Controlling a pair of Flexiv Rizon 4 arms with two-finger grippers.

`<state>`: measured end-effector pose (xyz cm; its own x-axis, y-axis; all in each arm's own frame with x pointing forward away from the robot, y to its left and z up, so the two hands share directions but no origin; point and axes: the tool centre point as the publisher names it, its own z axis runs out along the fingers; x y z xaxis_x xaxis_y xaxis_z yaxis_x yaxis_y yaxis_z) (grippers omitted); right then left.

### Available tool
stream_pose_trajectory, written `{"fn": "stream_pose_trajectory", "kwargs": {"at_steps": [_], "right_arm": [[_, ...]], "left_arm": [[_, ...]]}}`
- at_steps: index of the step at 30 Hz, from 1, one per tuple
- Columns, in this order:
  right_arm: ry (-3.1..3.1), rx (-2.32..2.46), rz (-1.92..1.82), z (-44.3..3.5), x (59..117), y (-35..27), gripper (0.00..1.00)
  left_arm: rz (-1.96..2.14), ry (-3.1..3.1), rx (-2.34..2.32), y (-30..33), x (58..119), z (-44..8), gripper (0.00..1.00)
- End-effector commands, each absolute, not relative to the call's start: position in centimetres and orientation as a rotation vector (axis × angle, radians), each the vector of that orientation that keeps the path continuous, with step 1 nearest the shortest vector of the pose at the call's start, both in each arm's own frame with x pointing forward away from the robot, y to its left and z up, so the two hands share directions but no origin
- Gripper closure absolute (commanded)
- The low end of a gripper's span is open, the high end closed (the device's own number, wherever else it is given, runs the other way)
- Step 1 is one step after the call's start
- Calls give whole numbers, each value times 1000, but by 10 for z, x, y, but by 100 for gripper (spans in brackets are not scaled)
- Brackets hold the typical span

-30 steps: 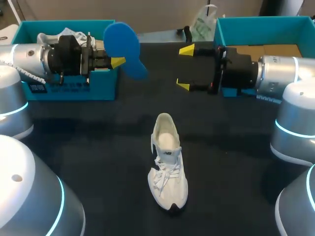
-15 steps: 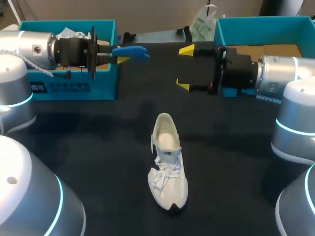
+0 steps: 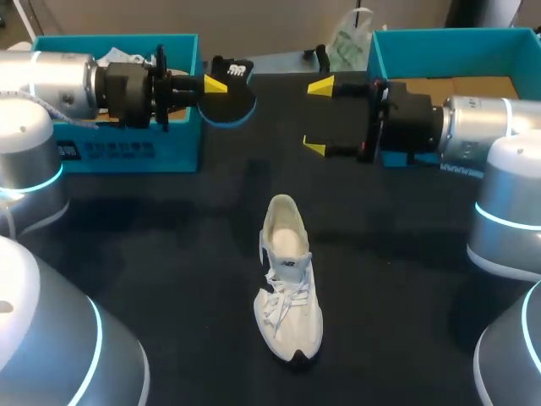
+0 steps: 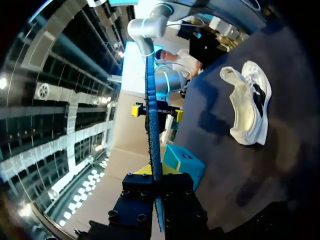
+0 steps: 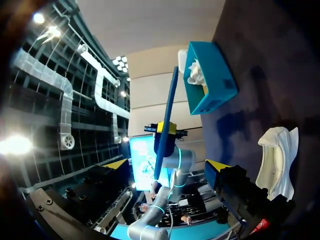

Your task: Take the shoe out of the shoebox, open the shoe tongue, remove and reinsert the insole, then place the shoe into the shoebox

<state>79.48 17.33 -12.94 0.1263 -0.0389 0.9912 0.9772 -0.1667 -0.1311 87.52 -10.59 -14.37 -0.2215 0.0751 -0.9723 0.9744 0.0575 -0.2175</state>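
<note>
Progress is judged at roughly the halfway mark. The shoe (image 3: 289, 283) is out of its box and stands upright on the table (image 3: 169, 254), about midway between the 2 arms, toe towards the robot and heel away. Its opening looks wide and the tongue appears to be pulled forward, though the laces are crossed over the front; whether the footbed is bare cannot be told for certain.

The insole (image 3: 230, 101) is out of the shoe. It is pinched near the middle by the left fingers (image 3: 213, 85), which are closed nearly flat on it, and it is held in the air above the far part of the table, beside the left shoebox (image 3: 127, 152). In the left wrist view it is seen edge-on, running straight out from between the fingers.

The right fingers (image 3: 321, 85) are spread wide with nothing between them, held above the table in front of the right shoebox (image 3: 439, 38) and pointing towards the insole.

Removal is therefore taken as done. 2 steps are left: the insole has to be slid back into the shoe, and the shoe has to be lifted into a shoebox. Something white lies in the left shoebox; what it is cannot be told.
</note>
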Motion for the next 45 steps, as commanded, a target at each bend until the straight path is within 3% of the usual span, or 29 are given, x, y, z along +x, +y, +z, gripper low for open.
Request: {"fn": "stream_pose_trajectory", "kwargs": {"at_steps": [1,45], "right_arm": [[-1006,-1374,-1248,-129,794,176,0],[-1207,-1325,-1251,-137,794,192,0]], "left_arm": [[-1094,1262,1157,-111,865,-147,100],[-1044,1306,1156,-156,854,-163,100]]}}
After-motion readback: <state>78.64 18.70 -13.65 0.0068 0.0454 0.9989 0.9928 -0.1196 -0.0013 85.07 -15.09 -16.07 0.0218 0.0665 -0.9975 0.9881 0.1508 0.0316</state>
